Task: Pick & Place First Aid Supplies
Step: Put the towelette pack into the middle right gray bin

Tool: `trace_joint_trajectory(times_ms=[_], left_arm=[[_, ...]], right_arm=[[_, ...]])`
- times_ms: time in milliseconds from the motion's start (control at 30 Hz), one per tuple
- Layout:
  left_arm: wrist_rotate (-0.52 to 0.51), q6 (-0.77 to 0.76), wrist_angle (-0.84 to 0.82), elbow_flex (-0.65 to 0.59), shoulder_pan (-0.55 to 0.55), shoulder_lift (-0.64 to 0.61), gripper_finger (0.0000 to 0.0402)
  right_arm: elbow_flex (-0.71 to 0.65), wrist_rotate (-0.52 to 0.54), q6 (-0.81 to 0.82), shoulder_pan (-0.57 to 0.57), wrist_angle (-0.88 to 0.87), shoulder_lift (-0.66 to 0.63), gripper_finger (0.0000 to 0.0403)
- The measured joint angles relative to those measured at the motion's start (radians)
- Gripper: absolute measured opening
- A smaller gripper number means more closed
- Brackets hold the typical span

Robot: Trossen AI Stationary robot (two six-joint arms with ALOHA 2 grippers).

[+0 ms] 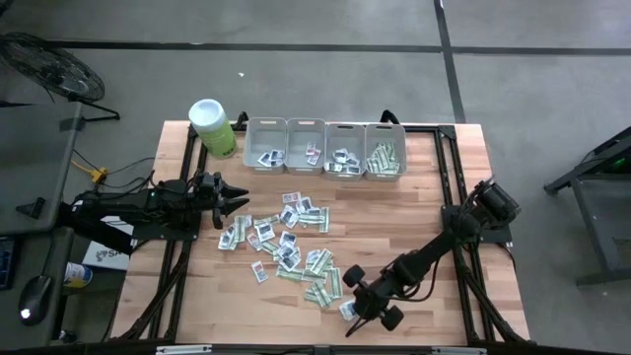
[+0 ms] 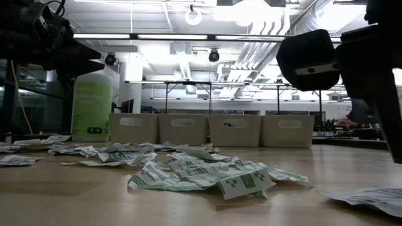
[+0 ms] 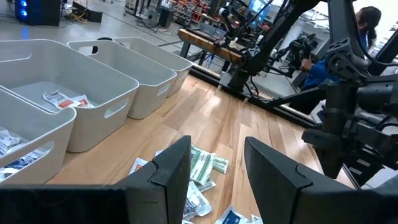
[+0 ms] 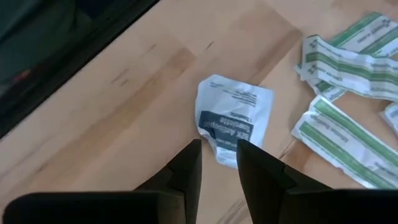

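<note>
While the right gripper (image 4: 217,163) hangs low at the table's (image 1: 463,197) near edge, its fingers stand narrowly parted, empty, just over a crumpled white packet (image 4: 233,118). Beyond it, loose packets (image 1: 286,242) litter mid-table. At their left, the left gripper (image 1: 240,202) hovers, fingers apart, holding nothing. Farthest, four bins (image 1: 325,148) hold some packets, beside a canister (image 1: 212,127).

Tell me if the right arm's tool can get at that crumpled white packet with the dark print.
Probably yes. The right tool hangs just over the white packet, fingers parted; the packet lies alone on bare wood, apart from the green-and-white strips.
</note>
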State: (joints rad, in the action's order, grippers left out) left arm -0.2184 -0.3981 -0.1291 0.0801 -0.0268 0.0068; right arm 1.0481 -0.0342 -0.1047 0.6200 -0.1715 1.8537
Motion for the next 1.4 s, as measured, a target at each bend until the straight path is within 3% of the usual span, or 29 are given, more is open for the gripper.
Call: trace_joint_trajectory(times_ms=[433, 767, 1100, 1267, 1400], left_arm=[[0.000, 0.000, 0.000, 0.000, 0.000, 0.000, 0.0150], [0.000, 0.000, 0.000, 0.000, 0.000, 0.000, 0.0150], [0.000, 0.000, 0.000, 0.000, 0.000, 0.000, 0.0150], [0.000, 0.000, 0.000, 0.000, 0.000, 0.000, 0.0150], [0.000, 0.000, 0.000, 0.000, 0.000, 0.000, 0.0150]], right_arm=[[0.000, 0.021, -0.028, 0.004, 0.039, 0.038, 0.0090], [0.000, -0.001, 0.061, 0.005, 0.035, 0.039, 0.0008], [0.000, 0.053, 0.096, 0.012, 0.034, 0.039, 0.0002], [0.051, 0.097, 0.081, 0.028, -0.025, 0.038, 0.0001], [0.134, 0.145, 0.070, 0.042, -0.184, 0.038, 0.0001]])
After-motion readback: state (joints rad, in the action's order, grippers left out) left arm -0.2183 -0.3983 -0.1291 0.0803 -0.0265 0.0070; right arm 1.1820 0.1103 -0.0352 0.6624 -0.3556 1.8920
